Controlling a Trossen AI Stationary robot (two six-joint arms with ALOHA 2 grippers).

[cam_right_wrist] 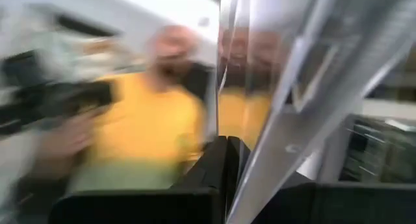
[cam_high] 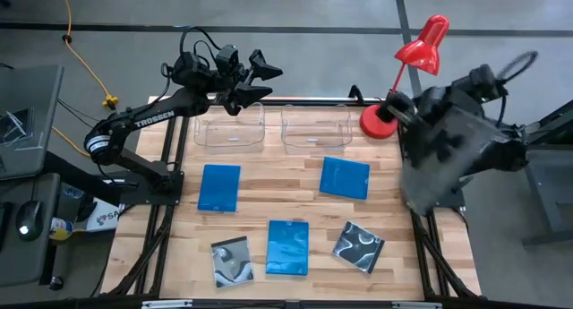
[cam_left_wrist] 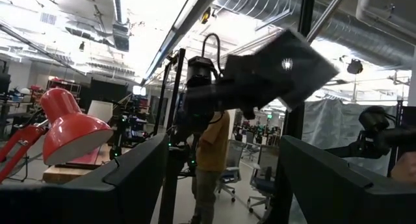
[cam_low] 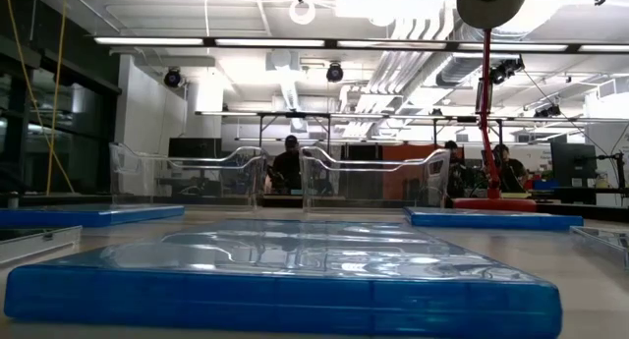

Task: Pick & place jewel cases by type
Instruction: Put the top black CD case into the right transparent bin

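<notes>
Three blue jewel cases and two black ones with swirl covers lie flat on the wooden table. My right gripper is raised over the table's right edge, shut on a dark square jewel case, which also shows in the left wrist view. My left gripper hangs open and holds nothing, high over the far left, above the left clear tub. My right gripper pinches one edge of the dark jewel case between its two shut fingers. The case is lifted clear of the table and held tilted, its flat face reaching out beyond the fingers.
Two clear tubs stand side by side at the table's far edge. A red desk lamp stands at the far right corner, close to my right arm. A person in a yellow shirt is beyond the table.
</notes>
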